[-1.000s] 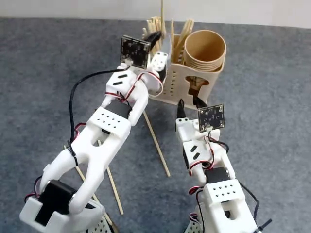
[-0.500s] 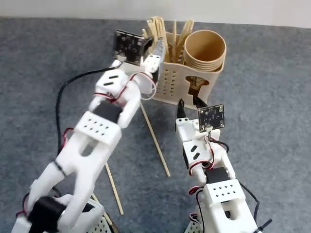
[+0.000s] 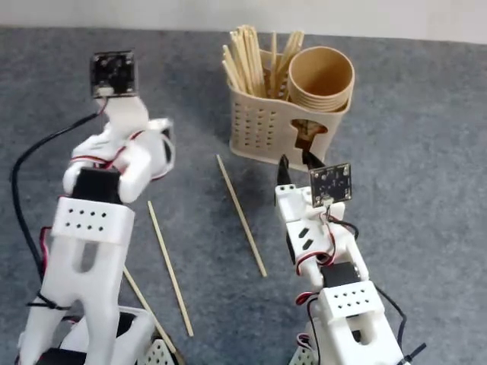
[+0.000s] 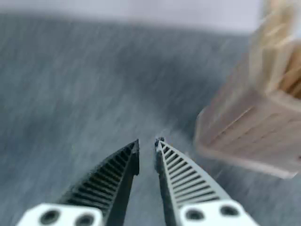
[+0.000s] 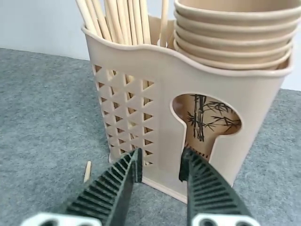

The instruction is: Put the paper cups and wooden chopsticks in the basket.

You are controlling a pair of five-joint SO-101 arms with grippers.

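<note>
Two grippers are at work here, and we start with the right gripper (image 5: 161,157). Its jaws are spread and hold nothing. In the high view the right gripper (image 3: 293,163) points to 12 o'clock, with its tips just short of the basket (image 3: 262,129).

The basket (image 5: 254,141) is beige plastic, with a lattice of triangular holes on one side of its near wall and a keyhole opening (image 5: 207,125) on the other. The paper cups (image 5: 230,42) sit nested in a stack in its right-hand compartment. They are tan, and a dark bamboo drawing shows through the opening. From above, the paper cups (image 3: 335,95) reach just above the rim. The standing chopsticks (image 3: 247,53) fan out of the left-hand compartment, pale wood and leaning at various angles.

The left gripper (image 4: 146,143) has its jaws a narrow gap apart, with nothing between them. It hangs over the grey mat (image 3: 426,190), with the basket (image 4: 244,127) well off at about 2 o'clock from it.

Three chopsticks lie loose on the mat. The long chopstick (image 3: 241,217) runs from just below the basket toward 5 o'clock, lying at 9 o'clock of the right arm. The second chopstick (image 3: 169,266) and the third chopstick (image 3: 148,308) lie beside the left arm (image 3: 91,220), at its 3 to 5 o'clock. Nothing lies between either gripper and the basket.
</note>
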